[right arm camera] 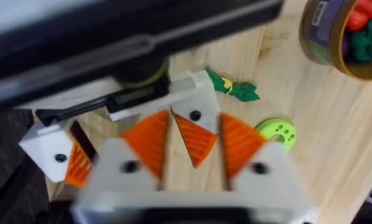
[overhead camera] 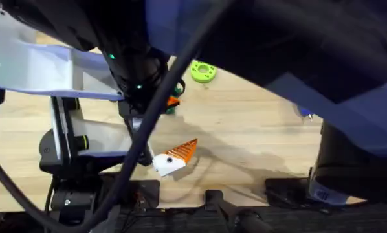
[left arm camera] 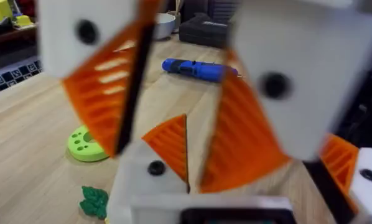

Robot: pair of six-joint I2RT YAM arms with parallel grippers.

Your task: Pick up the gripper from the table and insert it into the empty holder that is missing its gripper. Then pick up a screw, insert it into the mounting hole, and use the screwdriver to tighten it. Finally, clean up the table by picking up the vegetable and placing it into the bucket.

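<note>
The orange gripper (right arm camera: 195, 142) (left arm camera: 172, 144) (overhead camera: 184, 150) sits on the white holder (right arm camera: 195, 102) (left arm camera: 142, 180) (overhead camera: 167, 163) of the black-framed hand. That hand is my own left gripper, and my right gripper is right at the orange one. My left gripper (left arm camera: 161, 165) and my right gripper (right arm camera: 196, 124) are open, and the right one frames the wedge close up without touching it. The blue screwdriver (left arm camera: 195, 68) lies on the table beyond. The leafy green vegetable (right arm camera: 236, 90) (left arm camera: 94, 200) (overhead camera: 173, 103) lies beside the hand. The bucket (right arm camera: 311, 28) holds red and green toys. No screw is visible.
The hand's twin white block with an orange finger (right arm camera: 61, 158) (left arm camera: 344, 165) stands next to the holder. A lime green disc (overhead camera: 203, 71) (left arm camera: 83, 143) (right arm camera: 276, 132) lies near the vegetable. A white bowl (left arm camera: 164, 25) sits at the far edge.
</note>
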